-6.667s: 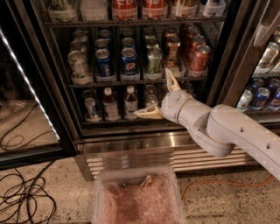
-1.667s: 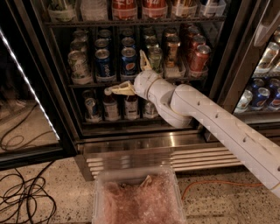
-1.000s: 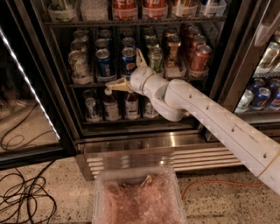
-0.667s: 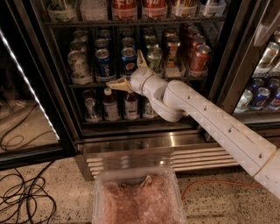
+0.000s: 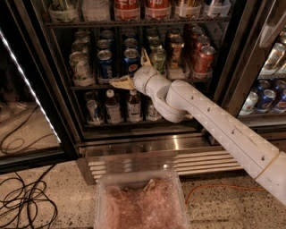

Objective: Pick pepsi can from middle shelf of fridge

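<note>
The fridge (image 5: 187,156) stands open in front of me, its middle shelf (image 5: 91,86) holding rows of mixed soda cans. The pepsi can (image 5: 131,57), blue with a silver top and a round logo, is at the front of that shelf near the centre. My gripper (image 5: 132,70) is open right at this can. One tan finger (image 5: 119,83) points left below the can's base, and the other finger (image 5: 145,58) rises between the can and a green can (image 5: 158,59). Whether the fingers touch the can is unclear. The wrist hides the can's lower right part.
Another blue can (image 5: 105,65) and pale cans stand to the left, red cans (image 5: 203,58) to the right. Two small bottles (image 5: 111,107) and some cans fill the shelf below, red cola cans (image 5: 149,6) the one above. On the floor are a clear bin (image 5: 140,201), black cables (image 5: 22,201) and an orange cord (image 5: 214,188).
The gripper reached in to the middle shelf and shifted left. Over the last second it edged up and in toward the pepsi can, still open.
</note>
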`<state>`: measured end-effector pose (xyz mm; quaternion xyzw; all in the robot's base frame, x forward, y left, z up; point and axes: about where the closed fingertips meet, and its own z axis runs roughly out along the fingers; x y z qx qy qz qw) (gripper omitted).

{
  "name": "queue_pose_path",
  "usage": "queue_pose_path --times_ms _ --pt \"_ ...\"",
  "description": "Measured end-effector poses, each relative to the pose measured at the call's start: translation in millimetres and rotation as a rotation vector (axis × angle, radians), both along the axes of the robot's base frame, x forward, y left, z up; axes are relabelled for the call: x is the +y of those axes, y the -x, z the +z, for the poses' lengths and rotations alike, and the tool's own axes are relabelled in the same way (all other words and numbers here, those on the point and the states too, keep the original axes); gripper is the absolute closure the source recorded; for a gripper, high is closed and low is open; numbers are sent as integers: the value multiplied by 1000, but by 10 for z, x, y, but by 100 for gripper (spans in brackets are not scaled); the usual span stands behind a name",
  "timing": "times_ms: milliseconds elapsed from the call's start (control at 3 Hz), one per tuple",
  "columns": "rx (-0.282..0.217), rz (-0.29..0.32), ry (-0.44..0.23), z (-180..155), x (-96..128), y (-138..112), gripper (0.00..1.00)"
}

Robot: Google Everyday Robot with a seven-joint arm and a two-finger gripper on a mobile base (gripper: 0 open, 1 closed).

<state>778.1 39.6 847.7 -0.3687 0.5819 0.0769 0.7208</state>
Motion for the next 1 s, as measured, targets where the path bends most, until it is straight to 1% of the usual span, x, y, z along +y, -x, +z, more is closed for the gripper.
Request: queue_pose_path --times_ms 333,667,1000 --pt "-3 -16 -8 15 27 -95 0" --pt "-3 -15 -8 15 27 -95 0" --pt "-3 -15 -8 15 28 -95 5"
